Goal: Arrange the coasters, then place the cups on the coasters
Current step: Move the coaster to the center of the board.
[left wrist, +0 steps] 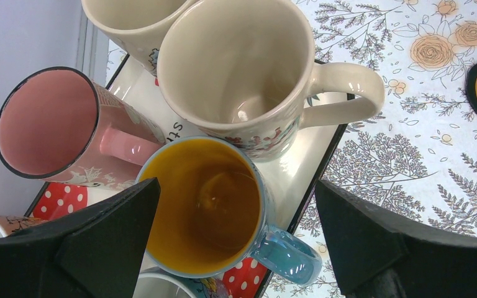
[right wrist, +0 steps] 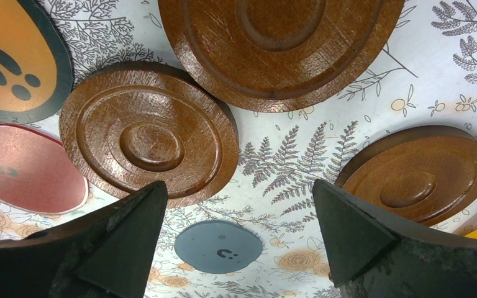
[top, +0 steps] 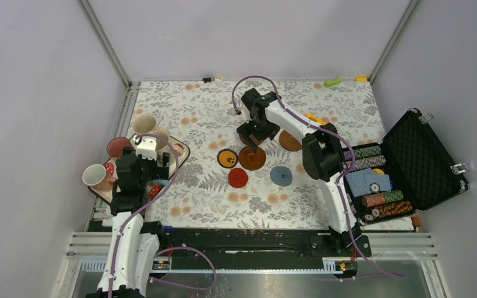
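While left fingers (left wrist: 99, 248) and right fingers (right wrist: 115, 248) gape empty, blue cup (left wrist: 202, 205) clear only wrist-side

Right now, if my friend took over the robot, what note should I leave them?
Left gripper: open, empty, over the blue ceramic mug with yellow inside.
Right gripper: open, empty, over three round dark brown wooden coasters.
Orange black-rimmed coaster, red coaster, grey-blue coaster: flat on the flowered cloth nearby.
Blue, pink mug and cream mugs: on the cream rectangular tray.
Done: coasters spread out.
Left: every mug onto a coaster.
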Robot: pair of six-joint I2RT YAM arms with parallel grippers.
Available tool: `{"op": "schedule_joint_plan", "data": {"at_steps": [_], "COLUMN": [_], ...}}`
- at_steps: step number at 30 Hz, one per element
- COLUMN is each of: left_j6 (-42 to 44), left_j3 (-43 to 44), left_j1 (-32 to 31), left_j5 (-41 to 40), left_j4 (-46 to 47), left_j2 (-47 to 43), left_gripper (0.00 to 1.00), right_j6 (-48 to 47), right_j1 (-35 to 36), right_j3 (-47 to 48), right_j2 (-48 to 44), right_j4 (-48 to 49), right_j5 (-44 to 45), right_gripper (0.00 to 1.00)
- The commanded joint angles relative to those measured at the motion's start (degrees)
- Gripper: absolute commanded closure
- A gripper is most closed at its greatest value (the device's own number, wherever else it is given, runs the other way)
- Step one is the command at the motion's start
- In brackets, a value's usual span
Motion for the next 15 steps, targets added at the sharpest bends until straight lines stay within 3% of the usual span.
{"op": "schedule_joint_plan", "data": {"at_steps": [1, 15], "left_j6": [0.3, 0.6], "left_j3": [0.4, 1.0], "left_j1": [0.3, 0.3], "left_j5": [-0.6, -0.8], "left_j4": [3.4, 3.1], "left_j2": [-0.2, 2.8], "left_gripper": [0.01, 0.01], "right_j6": [-0.7, -1.3], "right_j1": [0.3, 0.3], "right_j3": [0.0, -1.1], "right_j2": [-1.9, -2.2], "right_j4": [-0.7, 0.2], "right_j5": [1.5, 5.5], "right_gripper": [0.05, 0.05]}}
